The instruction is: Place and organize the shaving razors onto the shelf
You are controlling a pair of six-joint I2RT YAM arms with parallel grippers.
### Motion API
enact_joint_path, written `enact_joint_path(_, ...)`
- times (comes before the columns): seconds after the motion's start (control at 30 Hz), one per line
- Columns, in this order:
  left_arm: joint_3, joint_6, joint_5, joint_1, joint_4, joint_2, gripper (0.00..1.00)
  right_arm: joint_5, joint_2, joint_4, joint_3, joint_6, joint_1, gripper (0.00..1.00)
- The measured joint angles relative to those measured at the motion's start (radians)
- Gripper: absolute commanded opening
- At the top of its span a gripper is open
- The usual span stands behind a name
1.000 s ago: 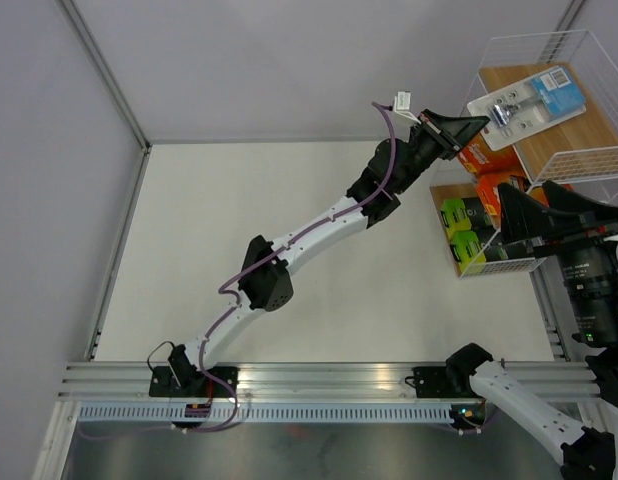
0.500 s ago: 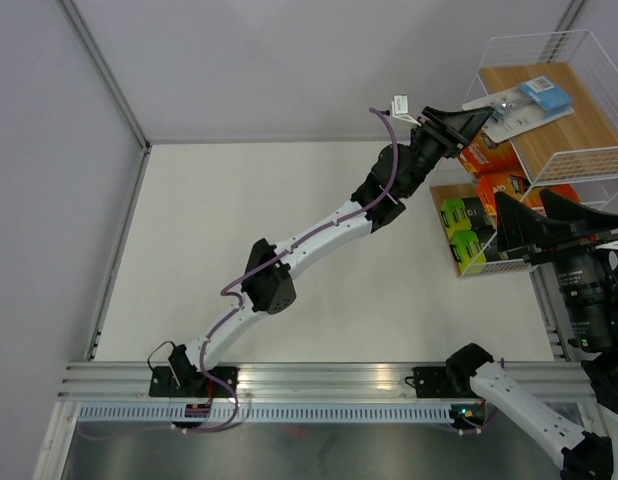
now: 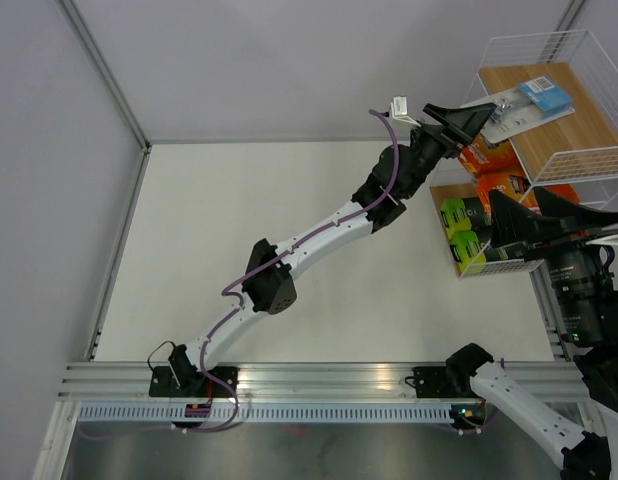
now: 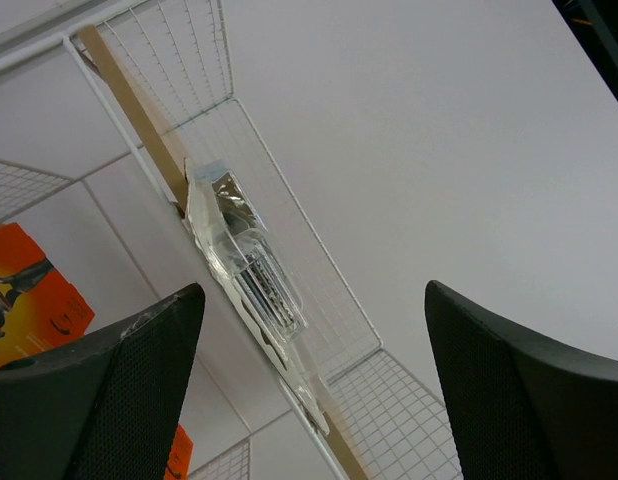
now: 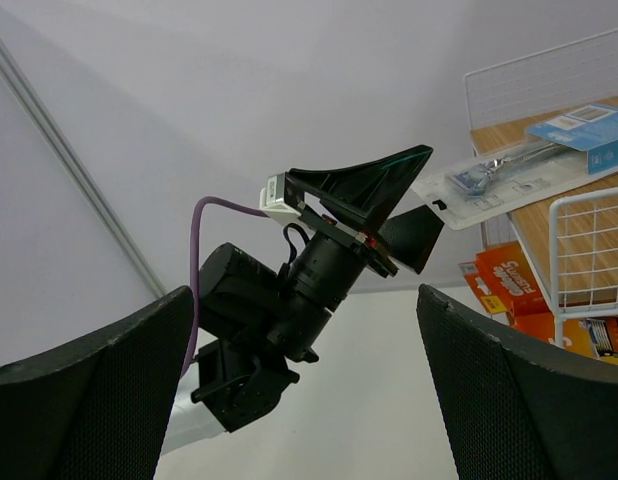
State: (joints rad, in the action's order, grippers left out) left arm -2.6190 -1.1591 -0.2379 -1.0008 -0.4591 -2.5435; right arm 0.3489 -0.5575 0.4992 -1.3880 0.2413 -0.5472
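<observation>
Along the far right edge of the worktop, we are looking at the shelf, a white wire rack with stepped light-wood tiers. On its top tier the clear blister razor pack with the blue card is lying flat and skewed, its clear end poking out past the tier's left edge. Our left end effector is hovering right at that end with its fingers spread wide. Nothing is sitting between them, and we cannot tell whether either finger is touching the pack. One tier down, two orange packs are lying next to each other; below those, two black packs with lime-green ends are sitting on the lowest tier. Our right end effector is hanging in front of the shelf above the lower tiers, its fingers also standing wide apart and holding nothing — it is facing the left one.
</observation>
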Motion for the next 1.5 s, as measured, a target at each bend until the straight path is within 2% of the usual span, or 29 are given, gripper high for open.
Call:
enact_joint_path(0.07, 0.008, 0.002, 0.003, 0.002, -0.006, 0.0, 1.0, 0.0, -0.005, 0.0, 0.0, -0.003, 0.0, 0.98)
enact_joint_path(0.4, 0.174, 0.003, 0.058, 0.066, 0.018, 0.038, 0.98, 0.012, -0.018, -0.014, 0.014, 0.002, 0.0, 0.98)
enact_joint_path(0.63, 0.188, 0.009, 0.116, 0.1, -0.024, 0.067, 0.97, 0.015, -0.026, -0.014, 0.014, 0.009, 0.0, 0.98)
enact_joint_path(0.83, 0.187, 0.023, 0.145, 0.095, -0.069, 0.076, 0.88, 0.017, -0.032, -0.018, 0.016, 0.01, 0.0, 0.98)
enact_joint_path(0.93, 0.195, 0.028, 0.155, 0.091, -0.096, 0.078, 0.87, 0.019, -0.033, -0.019, 0.016, 0.01, 0.0, 0.98)
enact_joint_path(1.2, 0.357, 0.113, 0.157, 0.09, -0.128, 0.198, 0.84, 0.019, -0.041, -0.021, 0.016, 0.01, 0.0, 0.98)
enact_joint_path(1.33, 0.454, 0.145, 0.155, 0.09, -0.172, 0.282, 0.71, 0.026, -0.052, -0.021, 0.016, 0.01, 0.0, 0.98)
enact_joint_path(1.5, 0.425, 0.158, 0.179, 0.09, -0.212, 0.293, 0.65, 0.042, -0.054, -0.023, 0.016, 0.016, 0.0, 0.98)
